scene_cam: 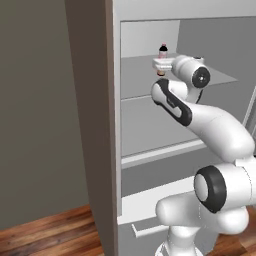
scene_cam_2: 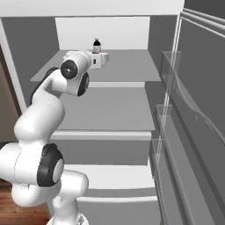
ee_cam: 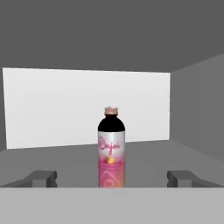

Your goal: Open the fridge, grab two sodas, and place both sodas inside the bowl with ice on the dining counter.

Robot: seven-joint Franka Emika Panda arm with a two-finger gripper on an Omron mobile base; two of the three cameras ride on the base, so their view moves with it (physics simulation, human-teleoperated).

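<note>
Fridge (scene_cam_2: pixel 26 57) open, pink soda (ee_cam: pixel 111 151) upright on grey shelf (scene_cam_2: pixel 127 66), pincer (ee_cam: pixel 111 177) wide, empty.

base views flank arm, share fridge (scene_cam: pixel 150 125) interior; hand view close on shelf (ee_cam: pixel 175 153).

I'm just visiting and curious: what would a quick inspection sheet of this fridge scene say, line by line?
Surface: grey upper shelf inside the fridge, door swung open.
Job's things: one pink soda bottle with a dark top stands upright on that shelf, around the middle; a second soda, nothing seen.
Clutter: nothing seen.
Grippers: gripper open, level with the bottle, fingers still short of it, not touching.
Cables: nothing seen.
Surroundings: wooden floor, clear door bins at the right.
</note>
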